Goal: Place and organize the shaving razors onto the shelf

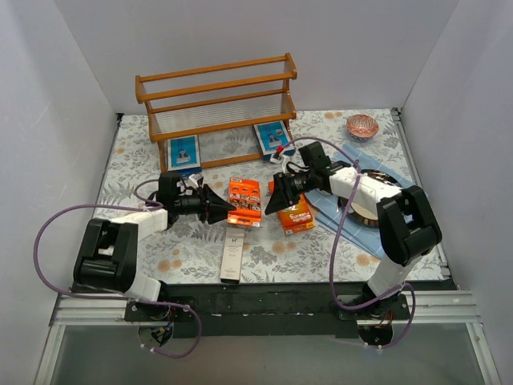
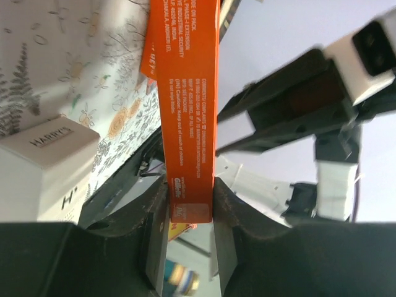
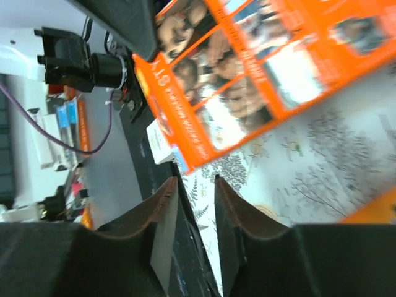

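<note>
While the left pincer (image 1: pixel 227 210) is clamped on the edge of one orange pack (image 1: pixel 244 200), the card pinched thin between its two pads in the left wrist view, the right pincer (image 1: pixel 271 202) points at that same pack from the other side and holds nothing; its jaws stand only a narrow slit apart. Seen from the right wrist, the gripped pack shows its printed face with the floral tabletop (image 1: pixel 160 241) beyond it. The second orange pack (image 1: pixel 298 216) lies flat just under the right arm, beside a blue cloth (image 1: pixel 337 212). A slim white box (image 1: pixel 232 255) lies lengthwise nearer the arm bases, below the gripped pack and apart from it. Farther back stands the wooden shelf (image 1: pixel 216 96), both ribbed boards bare. Two blue cards (image 1: pixel 183 151) (image 1: pixel 272 136) stand upright at its foot, one by each end; whether they rest on the tabletop or on the lowest rail cannot be told. A small patterned bowl (image 1: pixel 362 126) sits off at the far right
</note>
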`<state>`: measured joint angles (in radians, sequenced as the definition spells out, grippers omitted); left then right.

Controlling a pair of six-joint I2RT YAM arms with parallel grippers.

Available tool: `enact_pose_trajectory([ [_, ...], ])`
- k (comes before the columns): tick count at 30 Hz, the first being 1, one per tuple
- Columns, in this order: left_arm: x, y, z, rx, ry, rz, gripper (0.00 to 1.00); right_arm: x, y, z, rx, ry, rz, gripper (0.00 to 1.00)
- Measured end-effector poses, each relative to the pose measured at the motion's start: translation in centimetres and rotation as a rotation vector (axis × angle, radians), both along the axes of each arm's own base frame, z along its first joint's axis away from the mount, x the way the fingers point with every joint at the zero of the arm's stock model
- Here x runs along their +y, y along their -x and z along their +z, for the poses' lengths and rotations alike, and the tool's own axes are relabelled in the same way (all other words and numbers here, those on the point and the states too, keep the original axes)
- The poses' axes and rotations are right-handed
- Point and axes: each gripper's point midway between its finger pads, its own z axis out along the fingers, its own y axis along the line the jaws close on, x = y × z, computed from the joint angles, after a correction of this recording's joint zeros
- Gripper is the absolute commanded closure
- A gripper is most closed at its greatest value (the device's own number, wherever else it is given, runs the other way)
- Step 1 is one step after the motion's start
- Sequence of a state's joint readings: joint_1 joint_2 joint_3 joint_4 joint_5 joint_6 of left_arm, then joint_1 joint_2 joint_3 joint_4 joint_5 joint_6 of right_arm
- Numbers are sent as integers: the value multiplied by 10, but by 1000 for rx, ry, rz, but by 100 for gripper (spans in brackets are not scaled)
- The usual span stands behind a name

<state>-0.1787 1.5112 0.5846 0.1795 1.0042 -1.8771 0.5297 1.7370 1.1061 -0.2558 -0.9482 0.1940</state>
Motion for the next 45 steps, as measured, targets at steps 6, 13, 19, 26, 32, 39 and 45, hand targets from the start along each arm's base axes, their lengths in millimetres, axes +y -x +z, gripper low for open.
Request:
enact_pose_trajectory([
  [6, 22, 8, 47, -223, 19, -37, 94, -35, -36, 36, -180, 6, -94, 59],
  [13, 73, -5, 102, -412, 12, 5, 95, -55, -47, 31, -223, 60, -133, 59],
  [19, 122, -32, 127, -492, -56, 66, 95, -55, -51, 34, -249, 60, -129, 58],
  [26, 152, -44, 118, -450, -62, 124, 95, -52, -58, 45, -284, 42, -132, 55],
  [32, 153, -41, 113, -451, -93, 128, 97, -45, -68, 56, -321, 45, -158, 42],
  [39, 149, -17, 84, -504, -407, 144, 100, -3, -85, 80, -531, 189, -217, 33],
  [45, 132, -13, 52, -547, -712, 15, 98, 9, -90, 65, -513, 283, -277, 29],
])
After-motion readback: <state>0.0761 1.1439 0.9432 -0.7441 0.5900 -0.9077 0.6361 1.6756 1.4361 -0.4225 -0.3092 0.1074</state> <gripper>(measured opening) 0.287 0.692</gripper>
